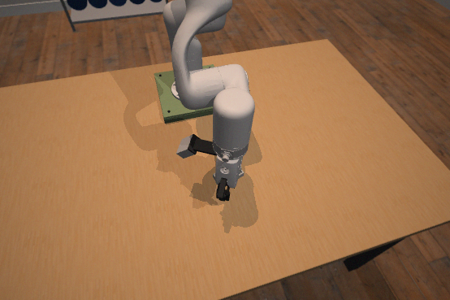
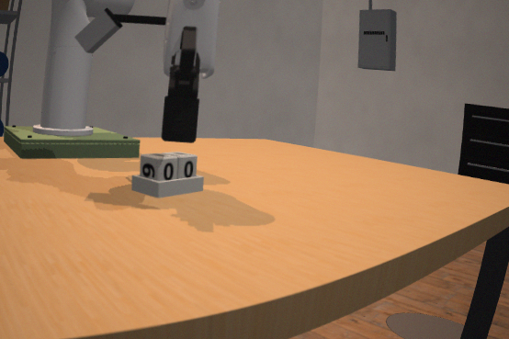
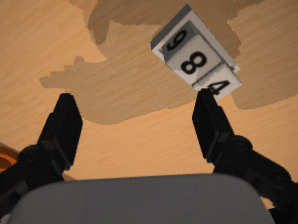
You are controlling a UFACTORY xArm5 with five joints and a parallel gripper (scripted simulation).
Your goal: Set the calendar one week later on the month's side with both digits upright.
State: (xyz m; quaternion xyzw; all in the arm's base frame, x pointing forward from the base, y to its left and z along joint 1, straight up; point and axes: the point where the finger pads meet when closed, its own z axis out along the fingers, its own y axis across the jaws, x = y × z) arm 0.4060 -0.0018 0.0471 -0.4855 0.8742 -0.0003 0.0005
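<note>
In the exterior view the grey tray (image 2: 161, 187) (image 3: 172, 26) stands on the table with two white cubes side by side in it. The left cube (image 2: 158, 168) (image 3: 187, 62) shows 0 in front, a turned 9 on its left side, and 8 on top in the wrist view. The right cube (image 2: 187, 166) (image 3: 218, 86) shows 0 in front and 4 on top. No month name is visible. My gripper (image 1: 222, 198) (image 2: 179, 141) (image 3: 137, 105) is open and empty, above the tray; in the wrist view the cubes lie beyond the right finger. The top view does not show the tray.
The arm's green base plate (image 1: 183, 114) (image 2: 78, 149) is at the back of the table (image 1: 101, 206) (image 2: 322, 232). A wrist camera bracket (image 1: 203, 146) (image 2: 140, 19) sticks out from the arm. An orange object (image 3: 7, 159) shows at the wrist view's left edge.
</note>
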